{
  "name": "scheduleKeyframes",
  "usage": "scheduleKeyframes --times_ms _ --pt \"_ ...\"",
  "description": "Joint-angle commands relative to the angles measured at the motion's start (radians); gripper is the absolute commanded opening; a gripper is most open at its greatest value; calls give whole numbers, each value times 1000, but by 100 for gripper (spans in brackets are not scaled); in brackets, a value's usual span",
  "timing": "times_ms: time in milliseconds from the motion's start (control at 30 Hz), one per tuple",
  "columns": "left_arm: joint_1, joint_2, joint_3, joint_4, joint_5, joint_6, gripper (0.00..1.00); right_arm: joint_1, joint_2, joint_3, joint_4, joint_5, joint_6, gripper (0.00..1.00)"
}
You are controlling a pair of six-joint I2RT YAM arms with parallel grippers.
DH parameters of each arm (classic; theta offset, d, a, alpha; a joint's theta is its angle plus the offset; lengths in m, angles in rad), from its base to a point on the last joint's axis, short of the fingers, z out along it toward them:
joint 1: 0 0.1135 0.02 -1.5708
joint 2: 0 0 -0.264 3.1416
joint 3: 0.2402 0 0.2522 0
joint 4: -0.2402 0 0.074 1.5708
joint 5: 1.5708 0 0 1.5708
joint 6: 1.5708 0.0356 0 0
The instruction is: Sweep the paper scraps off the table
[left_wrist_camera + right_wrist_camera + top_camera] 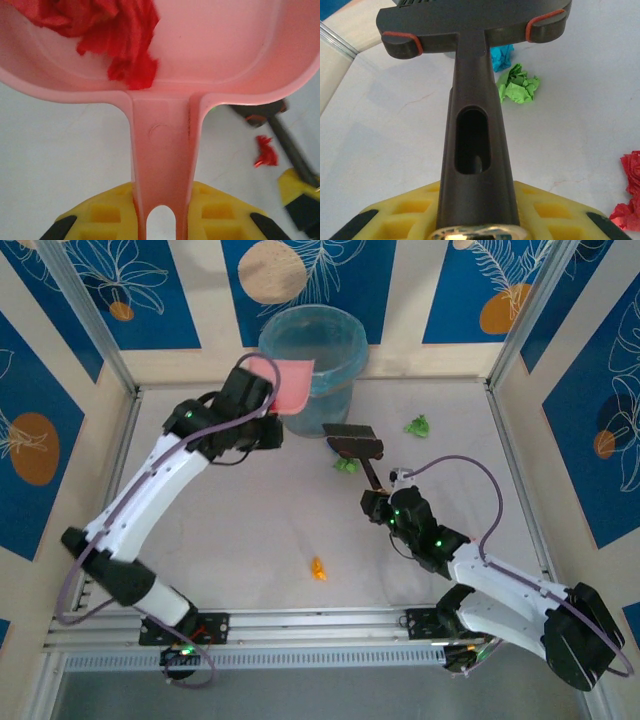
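Observation:
My left gripper [256, 400] [162, 207] is shut on the handle of the pink dustpan [292, 385] [165, 135], which is raised beside the bucket. Red paper scraps [120, 35] lie inside the pan. My right gripper [378, 502] [475, 200] is shut on the handle of the dark brush [352, 442] [472, 30]. On the table [250, 530] lie green scraps [417, 425] [346, 466] [518, 85], a cyan one [501, 56] by the brush head, an orange one [318, 568] and red ones [630, 195] [266, 151].
A translucent blue bucket [313, 345] stands at the back centre against the wall. Aluminium rails [300, 620] edge the table, with patterned walls on three sides. The brush [260, 112] shows at the right of the left wrist view.

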Motion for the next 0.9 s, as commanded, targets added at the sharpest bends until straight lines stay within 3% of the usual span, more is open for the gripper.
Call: scheduleKeyframes --times_ms 0,300,600,867 --pt "2 130 182 -20 98 8 0 -1 2 15 54 -26 10 0" --pt "5 532 823 -98 171 -30 0 1 48 39 57 -56 -6 0" --pt "60 640 831 171 361 -214 0 2 54 46 59 -54 -28 0" --pt "99 742 806 530 590 -547 0 2 75 56 63 -49 -49 0"
